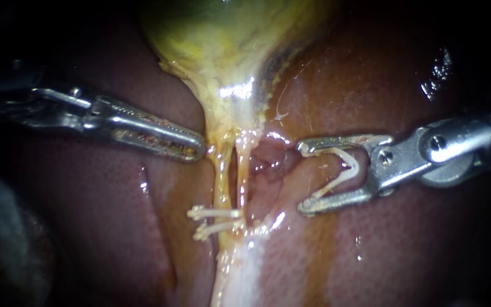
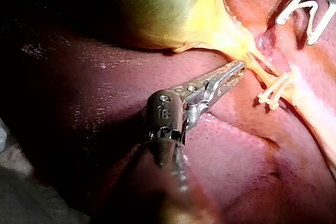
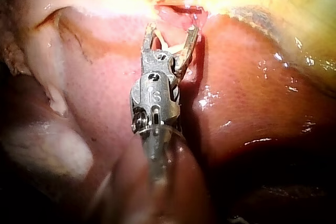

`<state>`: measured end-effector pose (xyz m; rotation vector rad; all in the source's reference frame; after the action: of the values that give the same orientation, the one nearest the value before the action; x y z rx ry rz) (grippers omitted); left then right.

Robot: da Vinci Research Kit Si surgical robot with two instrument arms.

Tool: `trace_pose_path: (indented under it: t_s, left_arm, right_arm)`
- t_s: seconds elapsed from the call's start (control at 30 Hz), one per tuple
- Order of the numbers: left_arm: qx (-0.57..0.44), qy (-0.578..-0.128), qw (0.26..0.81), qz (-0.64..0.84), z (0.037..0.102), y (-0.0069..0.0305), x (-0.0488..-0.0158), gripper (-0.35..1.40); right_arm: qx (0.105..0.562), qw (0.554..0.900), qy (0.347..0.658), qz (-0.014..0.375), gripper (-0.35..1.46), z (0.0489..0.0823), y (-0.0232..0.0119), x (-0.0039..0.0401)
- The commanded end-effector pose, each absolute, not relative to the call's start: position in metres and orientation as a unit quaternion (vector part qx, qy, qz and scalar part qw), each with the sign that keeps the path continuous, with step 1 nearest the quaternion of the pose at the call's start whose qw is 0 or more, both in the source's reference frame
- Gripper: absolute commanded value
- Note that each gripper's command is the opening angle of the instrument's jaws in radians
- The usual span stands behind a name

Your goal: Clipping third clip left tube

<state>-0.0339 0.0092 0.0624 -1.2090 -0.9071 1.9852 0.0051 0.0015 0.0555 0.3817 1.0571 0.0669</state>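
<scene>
White and spread in a V, the loaded clip (image 1: 349, 165) sits between the wide-apart jaws of your right instrument (image 1: 303, 178), with each jaw bearing on one leg. Those jaws stand over the liver (image 1: 115, 239), to the right of both tubes and apart from them. The left tube (image 1: 221, 179) runs down from the gallbladder (image 1: 223, 40), just beside the right tube (image 1: 242, 170), and carries two clips (image 1: 214, 215) low down, one under the other. Your left instrument (image 1: 199, 149) has its jaws together, tip gripping yellow tissue beside the left tube's upper end.
</scene>
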Motion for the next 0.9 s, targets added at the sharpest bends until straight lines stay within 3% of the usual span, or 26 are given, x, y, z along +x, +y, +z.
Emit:
trace_pose_path:
  t_s: [0.03, 0.37, 0.9]
  left_arm:
    - [-0.459, -0.344, 0.318, 0.754, 0.0624, 0.0092, -0.0339, -0.35]
    - [-0.459, -0.344, 0.321, 0.754, 0.0614, 0.0096, -0.0332, -0.35]
    - [-0.488, -0.303, 0.323, 0.752, 0.0533, 0.0146, -0.0270, -0.35]
  right_arm:
    - [0.181, 0.846, 0.501, 0.032, 0.50, 0.0556, 0.0015, 0.0051]
    - [0.181, 0.846, 0.501, 0.032, 0.50, 0.0555, 0.0015, 0.0051]
    - [0.181, 0.846, 0.501, 0.032, 0.50, 0.0555, 0.0015, 0.0051]
